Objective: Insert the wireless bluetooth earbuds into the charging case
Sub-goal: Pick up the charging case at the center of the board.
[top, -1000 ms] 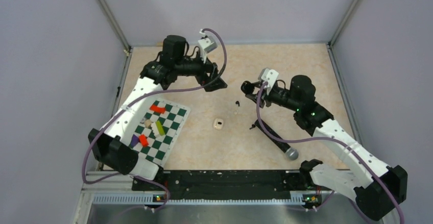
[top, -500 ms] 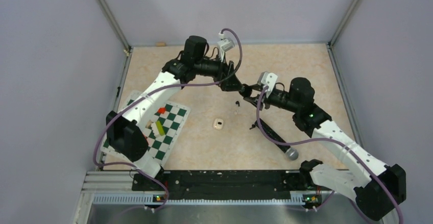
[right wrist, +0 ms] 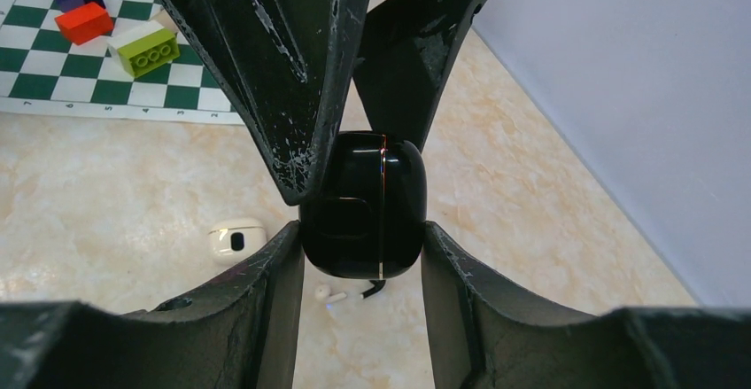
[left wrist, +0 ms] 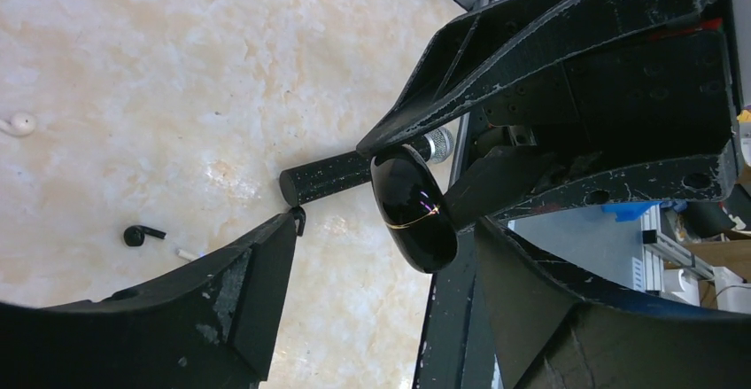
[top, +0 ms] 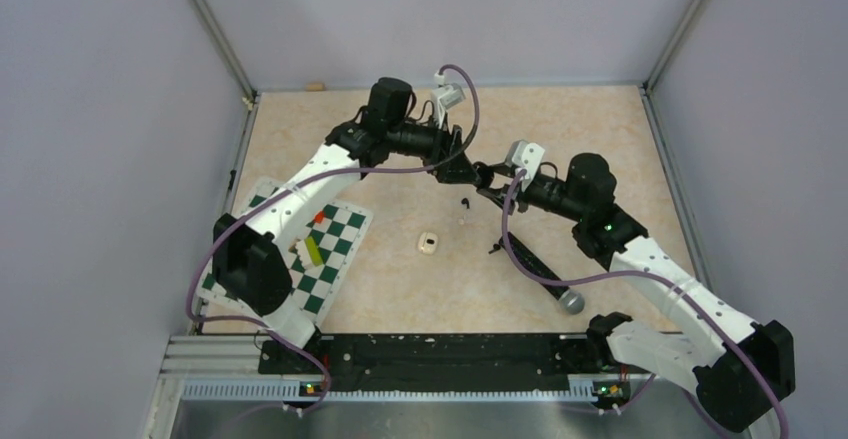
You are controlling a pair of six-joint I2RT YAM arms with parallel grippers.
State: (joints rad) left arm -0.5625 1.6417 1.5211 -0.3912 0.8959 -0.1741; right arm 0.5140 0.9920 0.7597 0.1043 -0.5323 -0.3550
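**Black glossy case pinched in mid-air, lid not yet open**

Gripping the charging case [right wrist: 363, 198] across its seam, the right gripper [right wrist: 361, 229] has its jaws closed on both flanks and holds it well above the surface [top: 560, 129]. The left gripper [left wrist: 385, 229] meets it from the far side. Its jaws stand open around the case, and the left wrist view shows a clear gap on one side.

The earbuds are not in the case. A dark earbud [left wrist: 135, 235] and a white earbud [left wrist: 19, 124] lie loose on the surface, well apart, and a thin white stem [left wrist: 186, 253] lies just beside the dark one. The case's seam looks shut.

Likely trouble:
- The shell looks slick, so a lopsided squeeze from the left jaws could twist it out of the right jaws' hold.
- A dropped case would probably land among the earbuds and scatter them, perhaps towards the microphone [top: 540, 277].
- The two sets of fingers are crowded together, so a small misalignment could make them collide instead of catching the lid.
- Prying at the wrong edge would strain the hinge.
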